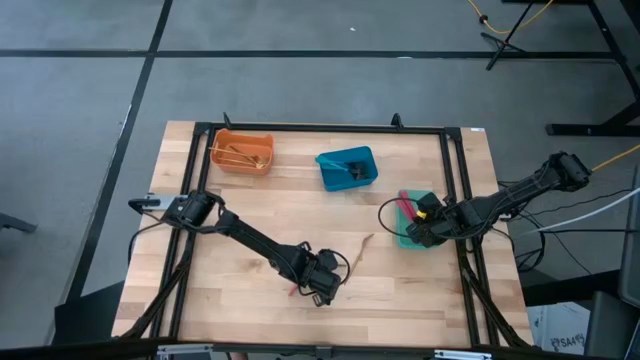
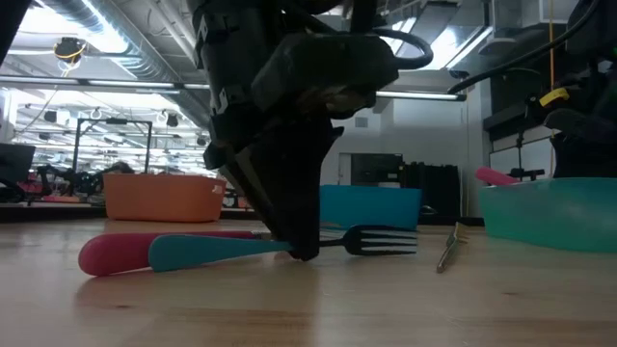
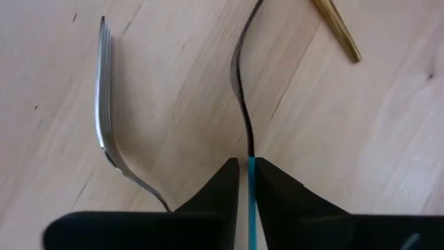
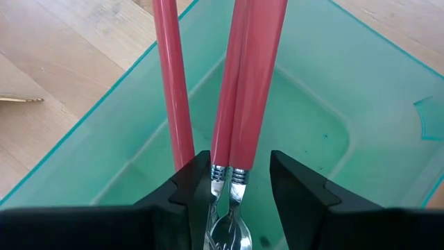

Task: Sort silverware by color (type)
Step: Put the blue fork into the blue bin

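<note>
My left gripper (image 1: 322, 290) is down near the table's near edge, shut on a teal-handled fork (image 2: 222, 249) that lies flat on the wood. A red-handled fork (image 2: 106, 253) lies right beside it, its silver tines (image 3: 104, 104) showing in the left wrist view. A gold utensil (image 1: 362, 247) lies on the table to the right. My right gripper (image 4: 241, 177) is open inside the green bin (image 1: 420, 235), its fingers on either side of the necks of two red-handled utensils (image 4: 250, 76); a third red handle (image 4: 170, 76) leans on the bin's rim. My left gripper pinches the teal-handled fork between its two fingers (image 3: 218, 187) at the handle's end next to the dark metal neck (image 3: 250, 182). It comes from above, pointing down, with the fingers across the fork. The fork lies on the table, tines (image 2: 381, 241) pointing right.
The orange bin (image 1: 242, 152) with gold pieces and the blue bin (image 1: 347, 167) stand along the far side. The green bin sits at the right edge. Bare wood lies between the bins and my left gripper. A black frame borders the table.
</note>
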Tool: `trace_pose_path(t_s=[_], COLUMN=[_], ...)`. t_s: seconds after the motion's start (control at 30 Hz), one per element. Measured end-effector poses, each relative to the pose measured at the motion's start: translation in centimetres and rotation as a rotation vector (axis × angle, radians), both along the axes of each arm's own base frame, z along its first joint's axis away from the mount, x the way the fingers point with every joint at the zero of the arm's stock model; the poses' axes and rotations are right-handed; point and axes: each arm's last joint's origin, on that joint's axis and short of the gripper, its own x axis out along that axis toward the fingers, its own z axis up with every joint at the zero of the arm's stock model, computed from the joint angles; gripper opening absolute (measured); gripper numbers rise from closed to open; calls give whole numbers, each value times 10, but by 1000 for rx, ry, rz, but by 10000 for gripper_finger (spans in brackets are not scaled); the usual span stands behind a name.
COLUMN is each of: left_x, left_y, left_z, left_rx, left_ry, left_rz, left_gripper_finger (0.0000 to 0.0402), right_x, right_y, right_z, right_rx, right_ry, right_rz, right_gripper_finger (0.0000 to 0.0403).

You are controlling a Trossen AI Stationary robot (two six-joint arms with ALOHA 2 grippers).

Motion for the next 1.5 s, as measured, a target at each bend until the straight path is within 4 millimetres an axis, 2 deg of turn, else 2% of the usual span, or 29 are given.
trace_pose_path(t_s=[0.13,0.27,0.4,0.53,0.73,0.9,1.1,1.23,1.37,1.5], left_x=[1,7,16,26,36,44,46,44,42,45], left_y=[0,-2,4,21,71,128,201,242,271,289], left_z=[1,12,36,73,122,144,146,147,149,144], left_rx=[-5,-16,3,71,268,405,475,509,507,483], left_ry=[-10,-41,-34,-12,29,54,114,132,109,67], left_rz=[5,-1,-44,-122,-224,-280,-314,-312,-307,-355], left_gripper_finger=[8,7,4,3,2,1,1,1,0,0], right_x=[0,0,0,0,-2,-4,2,7,14,25], right_y=[0,0,1,1,0,-1,1,3,5,9], right_z=[0,0,0,0,2,14,43,63,79,90], right_rx=[0,8,24,32,42,61,41,17,-26,-91], right_ry=[0,4,11,15,-5,-50,-124,-169,-242,-350], right_rz=[-1,1,5,7,7,11,98,161,232,327], right_gripper_finger=[138,138,138,138,138,138,138,138,138,138])
